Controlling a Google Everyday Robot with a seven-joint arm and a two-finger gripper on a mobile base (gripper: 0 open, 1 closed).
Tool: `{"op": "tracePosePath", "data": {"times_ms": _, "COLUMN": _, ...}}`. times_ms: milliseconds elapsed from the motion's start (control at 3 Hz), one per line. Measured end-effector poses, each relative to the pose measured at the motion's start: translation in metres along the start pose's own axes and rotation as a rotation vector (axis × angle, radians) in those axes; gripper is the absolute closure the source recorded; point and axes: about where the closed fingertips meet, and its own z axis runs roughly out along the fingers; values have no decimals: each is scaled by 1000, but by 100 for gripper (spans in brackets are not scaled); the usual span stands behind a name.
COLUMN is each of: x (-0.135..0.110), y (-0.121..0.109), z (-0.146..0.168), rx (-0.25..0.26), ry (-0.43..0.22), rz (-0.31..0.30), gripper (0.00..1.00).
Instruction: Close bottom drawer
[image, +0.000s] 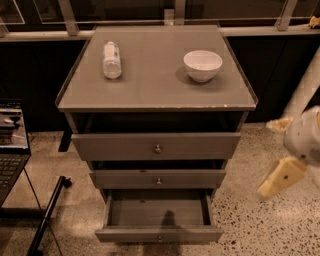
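Camera view: a grey cabinet (80, 120) fills the centre of the frame with all three drawers ajar. The bottom drawer (130, 234), at lower centre, is pulled out farthest, its empty inside open to view and its small knob (160, 238) near the bottom edge. Above it sit the middle drawer (200, 179) and the top drawer (110, 146), each out only slightly. On the counter (150, 90) a plastic bottle (111, 60) lies at upper left and a white bowl (202, 65) stands at upper right. A laptop (10, 150) shows at the left edge.

The gripper (266, 159) hangs at the right edge, well apart from the cabinet, its fingers (282, 177) spread and holding nothing. The approach appears to be the step in hand; no contact is made. Next, the gripper likely needs to travel toward lower centre, meet the drawer front squarely, and push it straight in.
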Motion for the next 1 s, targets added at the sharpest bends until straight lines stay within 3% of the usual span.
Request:
{"op": "tracePosePath", "data": {"times_ms": 333, "x": 36, "y": 11, "z": 79, "rx": -67, "ry": -155, "rz": 142, "gripper": 0}}
{"op": "tracePosePath", "data": {"times_ms": 667, "x": 58, "y": 1, "z": 147, "rx": -73, "ry": -250, "rz": 259, "gripper": 0}}
{"op": "tracePosePath", "data": {"times_ms": 1000, "x": 79, "y": -14, "z": 190, "rx": -58, "ry": -231, "rz": 337, "gripper": 0}}
